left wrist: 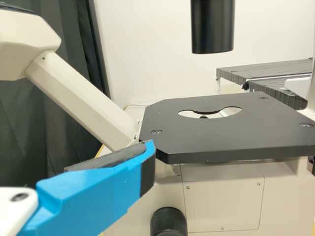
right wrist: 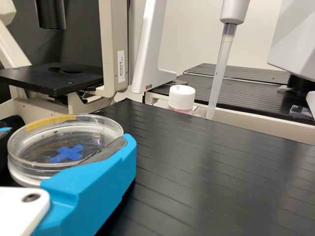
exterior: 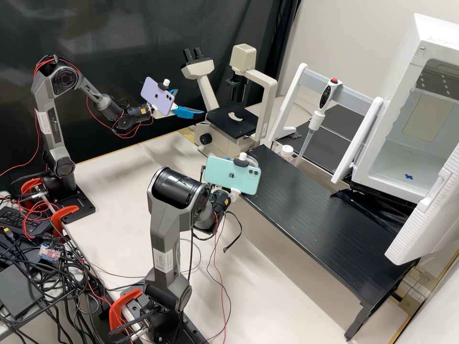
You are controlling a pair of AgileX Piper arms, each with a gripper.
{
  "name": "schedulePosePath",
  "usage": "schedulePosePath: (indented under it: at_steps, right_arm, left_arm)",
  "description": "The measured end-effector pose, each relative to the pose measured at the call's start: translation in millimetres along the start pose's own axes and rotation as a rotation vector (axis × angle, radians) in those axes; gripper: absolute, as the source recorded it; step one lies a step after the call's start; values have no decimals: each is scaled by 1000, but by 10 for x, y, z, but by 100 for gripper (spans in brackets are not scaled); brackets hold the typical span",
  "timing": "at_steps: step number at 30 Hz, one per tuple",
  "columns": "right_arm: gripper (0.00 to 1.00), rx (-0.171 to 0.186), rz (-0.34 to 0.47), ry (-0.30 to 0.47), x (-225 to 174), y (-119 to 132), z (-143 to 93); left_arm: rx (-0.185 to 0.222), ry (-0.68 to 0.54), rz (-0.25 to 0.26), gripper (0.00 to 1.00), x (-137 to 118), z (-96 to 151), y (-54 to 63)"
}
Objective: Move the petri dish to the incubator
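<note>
The petri dish [right wrist: 44, 135] is in the grip of the right gripper [exterior: 234, 194]. In the right wrist view the gripper's blue finger [right wrist: 93, 191] presses its dark pad against the side of the dish, and the other pad stands at the opposite side. The dish is clear and round, with a strip of yellow tape along its edge and a blue cross showing in it. It is outside the incubator [exterior: 432, 36], near the end of the black slatted counter [exterior: 311, 205] that lies by the microscope [exterior: 213, 138].

The left gripper [exterior: 190, 102] is open and holds nothing, its blue fingers spread apart beside the microscope. In the left wrist view one finger shows just in front of the microscope's flat black stage [left wrist: 216, 132].

The incubator's door [exterior: 430, 210] stands open, and a small blue mark [exterior: 409, 177] lies on its inner floor. Between the microscope and the incubator, a pipette [exterior: 325, 98] hangs on a white stand [exterior: 292, 95], near a white-capped bottle [exterior: 287, 152]. A purple phone [exterior: 158, 97] is mounted on the left arm, a mint-green one [exterior: 229, 176] on the right.
</note>
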Motion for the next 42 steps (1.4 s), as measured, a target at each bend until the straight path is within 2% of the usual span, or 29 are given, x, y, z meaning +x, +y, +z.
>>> schedulePosePath:
  at_steps: [5,10,17,21,25,29,32,42]
  right_arm:
    - [0,-5,42,-45,-69,179,63]
    - [0,19,184,-119,-236,533,239]
    - [0,45,332,-199,-462,1001,561]
    - [0,51,443,-242,-538,1345,730]
    - [0,33,527,-250,-503,1662,823]
    - [0,20,547,-276,-363,1926,923]
    - [0,23,553,-300,-233,2102,990]
    - [0,102,591,-416,173,2678,1257]
  left_arm:
    - [0,0,0,100,0,0,0]
    - [0,0,0,100,0,0,0]
    - [0,0,0,100,0,0,0]
    - [0,0,0,100,0,0,0]
    - [0,0,0,100,0,0,0]
    - [0,0,0,100,0,0,0]
    - [0,0,0,100,0,0,0]
    - [0,0,0,100,0,0,0]
